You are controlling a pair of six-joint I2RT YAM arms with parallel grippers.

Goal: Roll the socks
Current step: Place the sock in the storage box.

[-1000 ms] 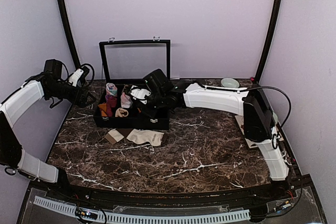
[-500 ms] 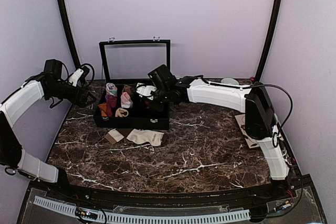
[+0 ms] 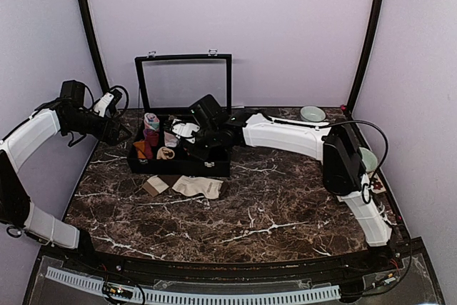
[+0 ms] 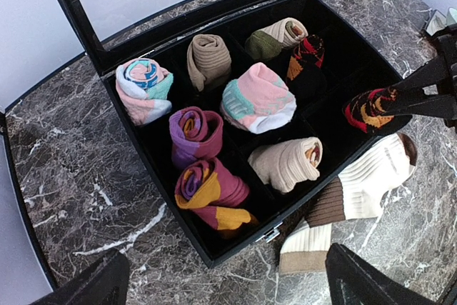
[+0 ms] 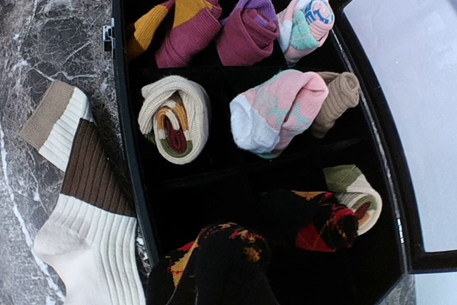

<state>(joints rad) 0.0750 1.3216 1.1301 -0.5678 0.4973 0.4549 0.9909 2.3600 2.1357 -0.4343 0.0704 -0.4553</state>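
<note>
The rolled black argyle sock [image 4: 368, 108] is being pinched in the right pincer [image 4: 403, 98] over what looks like the near-right compartment of the box [image 3: 178, 169], so the drop is probably straight down. The cream sock [image 3: 196, 186] is lying flat on the counter [image 3: 250, 226] just near of it, long axis left-right, with the right arm closer. The left pincer [image 3: 120, 133] is being held spread wide. No writing is showing.

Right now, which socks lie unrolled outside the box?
The cream-and-brown socks, flat on the marble before the box; every other one is rolled up.
</note>
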